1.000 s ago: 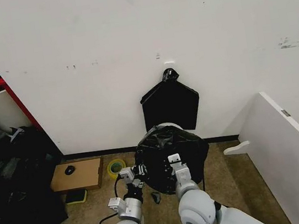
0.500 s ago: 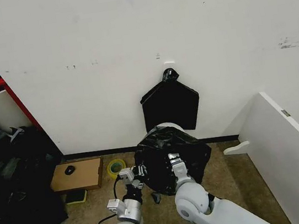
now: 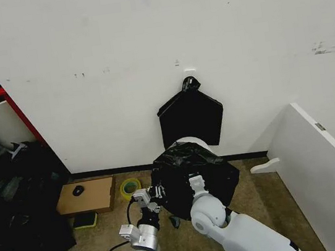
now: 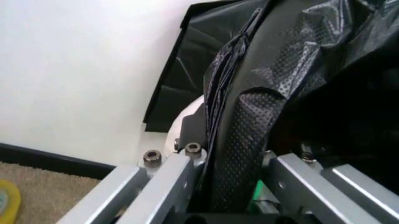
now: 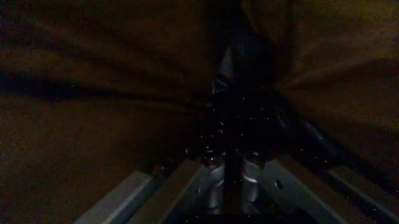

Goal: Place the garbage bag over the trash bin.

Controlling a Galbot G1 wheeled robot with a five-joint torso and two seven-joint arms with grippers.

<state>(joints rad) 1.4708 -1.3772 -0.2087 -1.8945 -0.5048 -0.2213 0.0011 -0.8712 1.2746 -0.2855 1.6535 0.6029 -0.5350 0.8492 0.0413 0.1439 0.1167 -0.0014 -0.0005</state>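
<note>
2 grippers hold the garbage bag (image 3: 190, 178), which is draped loose and crinkled over the trash bin (image 3: 188, 141) on the floor against the wall; just a sliver of the bin's white rim peeks out at the back. The left gripper (image 3: 155, 194) pinches a fold at the bag's left edge, fingers closed on it. The right gripper (image 3: 196, 181) presses into the bag's front, clamped on a dark pleat. A flat black bundle (image 3: 191, 117) hangs on the wall behind
</note>
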